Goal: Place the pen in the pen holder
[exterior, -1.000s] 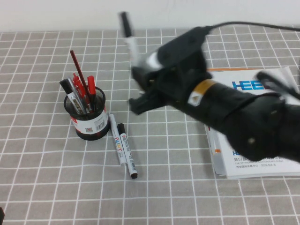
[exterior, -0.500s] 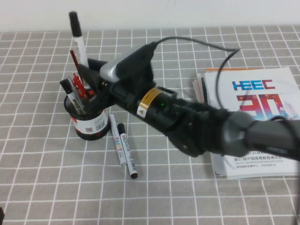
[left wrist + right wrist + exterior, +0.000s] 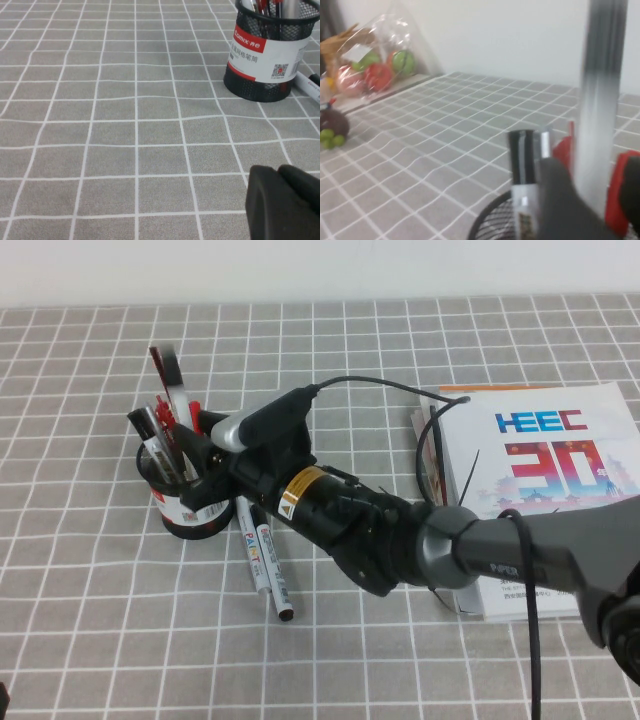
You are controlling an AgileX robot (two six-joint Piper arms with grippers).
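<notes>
The pen [image 3: 175,375], white barrel with a black cap on top, stands upright and blurred with its lower end inside the pen holder [image 3: 190,508], a black mesh cup with a white label and red band. My right gripper [image 3: 202,455] hovers just over the holder's rim. In the right wrist view the pen [image 3: 600,100] runs between the fingers [image 3: 559,197] of the right gripper [image 3: 594,171], with a gap on one side; the jaws stand open. Several red and black pens fill the holder. My left gripper [image 3: 282,200] is shut and empty, low over the cloth, away from the holder [image 3: 265,55].
A marker with "PAINT" lettering [image 3: 247,540] and a second white marker [image 3: 272,570] lie on the cloth right beside the holder. A stack of booklets [image 3: 545,480] lies at the right. A bag of toy fruit [image 3: 370,65] sits at the far table edge.
My right arm swung left and came down over the holder. The pen, held high before, has dropped much further than the gripper and now slides down into the holder.
</notes>
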